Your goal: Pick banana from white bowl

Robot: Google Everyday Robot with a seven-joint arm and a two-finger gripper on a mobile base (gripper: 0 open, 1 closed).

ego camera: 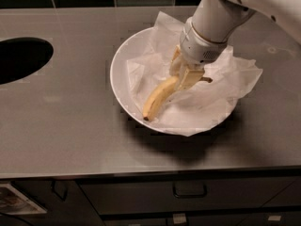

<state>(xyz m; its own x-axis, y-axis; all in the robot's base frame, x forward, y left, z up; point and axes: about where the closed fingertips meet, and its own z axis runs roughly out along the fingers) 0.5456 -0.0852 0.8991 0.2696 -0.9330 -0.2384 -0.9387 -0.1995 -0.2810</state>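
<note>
The yellow banana (157,99) slants in the white bowl (118,74), its dark tip low at the left and its stem end up at the right. My gripper (186,75) comes down from the upper right and is shut on the banana near its stem end. The cream fingers (192,77) clasp it just above the crumpled white paper (221,86) that lines the bowl. The banana's stem pokes out to the right of the fingers.
The bowl sits on a grey metal counter (61,126). A dark round opening (19,58) is in the counter at the left. Dark tiles run along the back wall. Drawers with a handle (189,190) are below the front edge.
</note>
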